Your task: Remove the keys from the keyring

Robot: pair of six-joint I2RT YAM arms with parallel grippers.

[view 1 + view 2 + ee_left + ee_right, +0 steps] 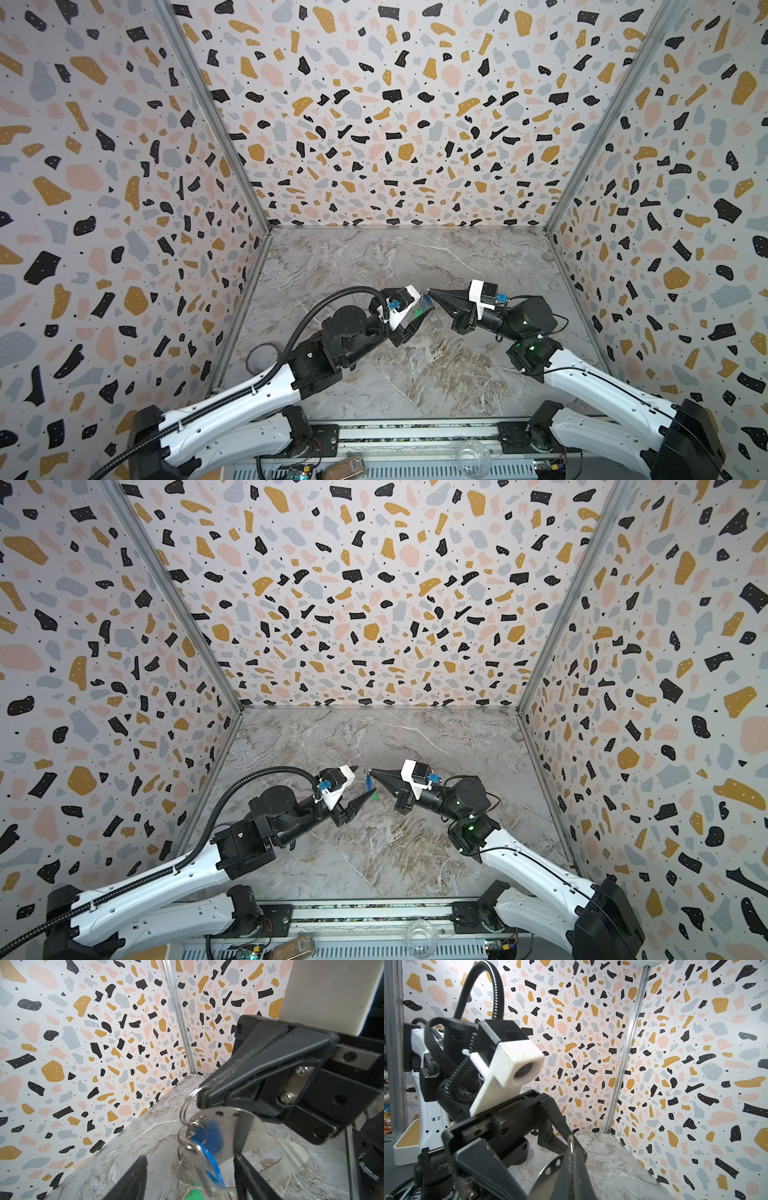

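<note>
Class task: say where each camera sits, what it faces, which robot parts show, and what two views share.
Top view: overhead at front, facing down toward terrazzo-patterned back wall; shows left pincer, right pincer.
Top view: same head, same aim, same pincers.
Left wrist: on left arm, facing right pincer and blue oblong plastic tag; own fingertips show.
Right wrist: on right arm, facing left arm's white camera housing; own pincer shows.
Shared: both wrist views show the silver metal ring.

Walls (374,104): white terrazzo pattern with black, ochre, pink and grey flecks. Tabletop (415,257): grey-brown marble veining. Blue tag (213,1164) and green tag (194,1195): solid colour. Keyring (188,1103): silver metal.
</note>
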